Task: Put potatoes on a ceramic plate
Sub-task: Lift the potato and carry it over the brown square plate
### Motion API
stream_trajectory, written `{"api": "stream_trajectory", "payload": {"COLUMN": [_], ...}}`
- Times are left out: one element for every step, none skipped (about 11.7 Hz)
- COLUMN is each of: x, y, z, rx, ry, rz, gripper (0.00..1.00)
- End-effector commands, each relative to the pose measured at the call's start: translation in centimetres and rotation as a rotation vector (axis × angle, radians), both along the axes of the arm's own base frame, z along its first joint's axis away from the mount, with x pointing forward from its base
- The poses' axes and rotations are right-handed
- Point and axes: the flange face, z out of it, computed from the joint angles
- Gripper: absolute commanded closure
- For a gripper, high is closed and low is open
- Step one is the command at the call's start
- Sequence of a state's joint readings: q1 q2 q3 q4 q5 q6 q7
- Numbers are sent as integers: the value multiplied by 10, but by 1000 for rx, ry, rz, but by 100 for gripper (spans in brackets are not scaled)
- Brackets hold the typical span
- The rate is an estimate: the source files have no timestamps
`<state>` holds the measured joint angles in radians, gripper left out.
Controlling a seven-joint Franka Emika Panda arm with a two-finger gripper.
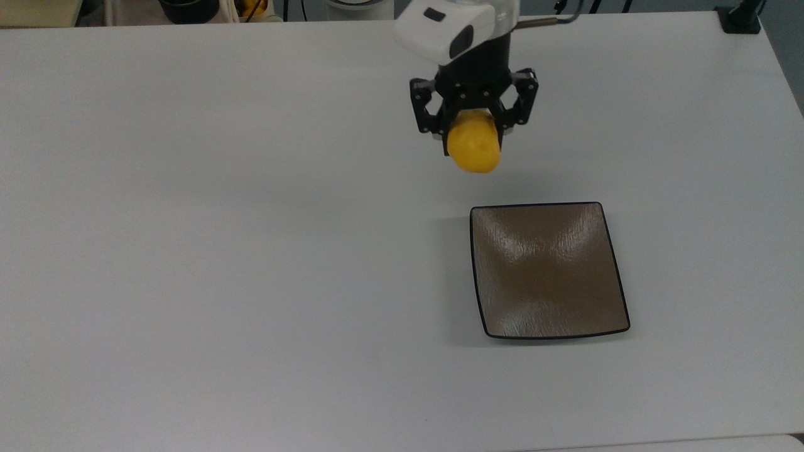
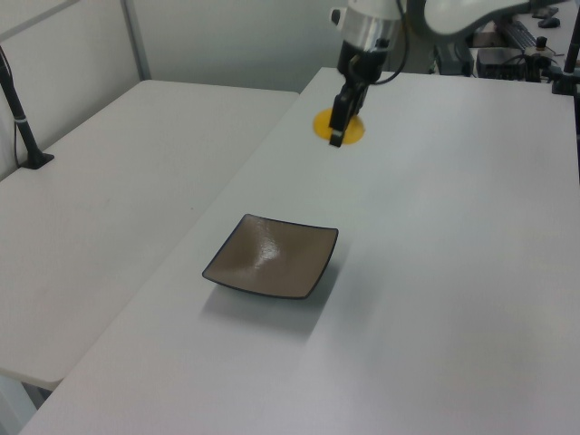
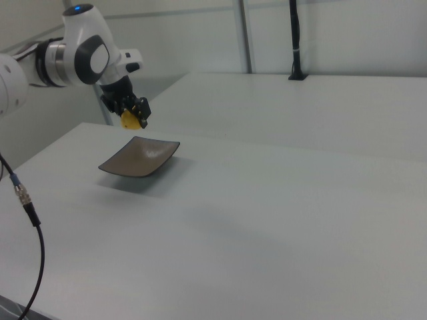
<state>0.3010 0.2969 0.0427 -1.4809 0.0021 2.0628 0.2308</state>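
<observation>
Yellow plastic-looking potato [image 1: 474, 149] sits clamped between the black fingers of the gripper [image 1: 472, 129], held in the air above the white counter [image 1: 220, 251]. We note that the fingers reach down across the potato; their tips are at about its lower edge. In the top view it hangs just short of the far edge of the plate [image 1: 548, 271], toward that edge's left corner; the left view puts the potato [image 2: 339, 126] well apart from the plate [image 2: 272, 256], further along the counter [image 2: 453, 272]. The plate is bare, so the carry is under way and the placing is not yet done.

Risks as we judge them:

- Slip in transit. The potato looks smooth and lumpy, so a quick move or stop could let it rotate or drop onto the counter short of the plate.
- Release too near the rim. The plate has upturned corners and a glossy surface; a potato let go over the edge or a corner may roll off.
- Release from height. The rounded shape would likely bounce or roll out of the shallow dish.
- Descent too low. Pressing the potato down could tip or shove the light-looking plate.

In the right view the gripper [image 3: 134, 113] and potato [image 3: 130, 120] hang just beyond the plate [image 3: 139, 158].
</observation>
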Motion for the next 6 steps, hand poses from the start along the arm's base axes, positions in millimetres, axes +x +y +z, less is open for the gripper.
{"api": "stream_trajectory", "payload": {"x": [22,27,31,34,35,38], "y": [45,57,67,77,90,97], "z": [-32,-47,-63,-80,-98,-115], "rx": [58,67,71,75,82,87], "ry": [-118,-151,-173,-192,-213,-233], "rz": [-7,6,14,25,42,53], "gripper": [71,71,71,71,71,71]}}
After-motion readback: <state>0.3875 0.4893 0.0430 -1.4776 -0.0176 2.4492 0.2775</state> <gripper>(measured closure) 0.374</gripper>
